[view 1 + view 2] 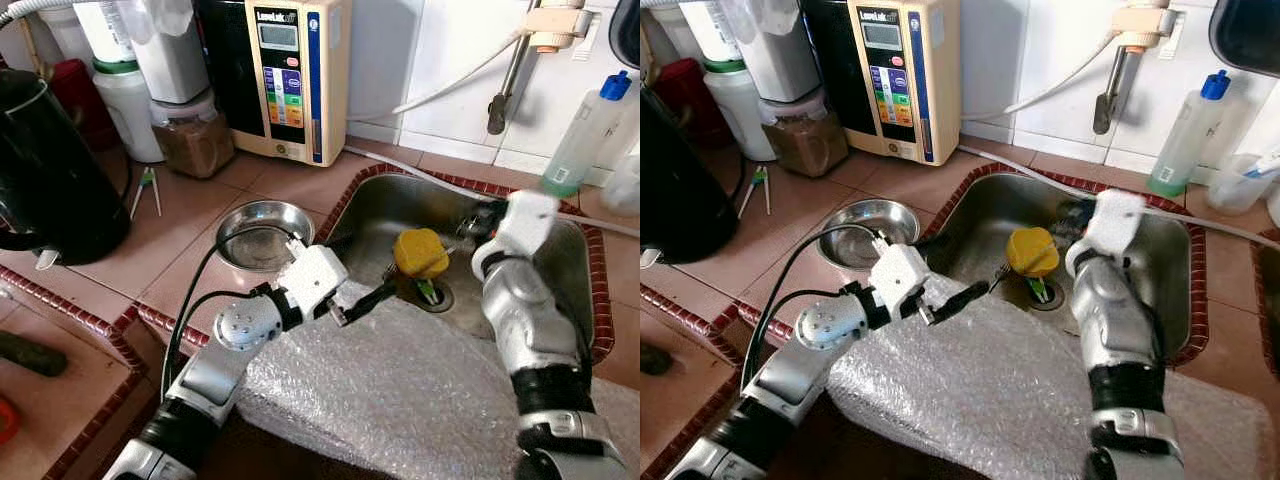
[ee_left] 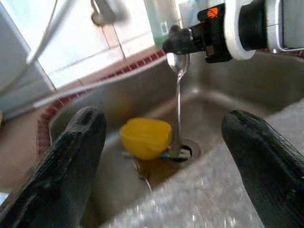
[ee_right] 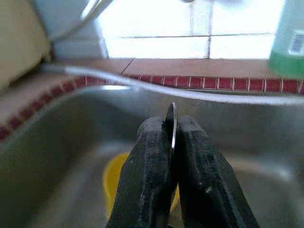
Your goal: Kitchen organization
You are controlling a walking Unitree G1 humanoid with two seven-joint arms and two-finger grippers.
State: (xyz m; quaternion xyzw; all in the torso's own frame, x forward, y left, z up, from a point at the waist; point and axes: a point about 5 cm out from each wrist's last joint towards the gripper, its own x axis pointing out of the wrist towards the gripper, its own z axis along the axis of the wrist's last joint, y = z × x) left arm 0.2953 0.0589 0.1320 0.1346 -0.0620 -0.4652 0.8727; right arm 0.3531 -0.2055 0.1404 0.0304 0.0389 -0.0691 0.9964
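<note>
Lifting a spoon [image 2: 178, 102] from the sink [image 1: 560, 300]: right gripper [image 3: 172, 137] clamped on it. Left gripper [image 2: 166, 156] fingers apart, waiting. Next, probably a handover or a spot to set it.

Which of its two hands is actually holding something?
The right hand, over the sink: its fingers are pinched shut on a metal spoon. The left hand is spread open, empty.

A yellow cup [image 1: 420, 252] lies in the grey steel sink [image 1: 570, 270], edged by dark red tiles. Counter tiles [image 1: 290, 180] are pinkish brown. The kettle [image 1: 50, 170] is black; 1 bottle [image 1: 585, 135] holds green liquid under a blue cap.
</note>
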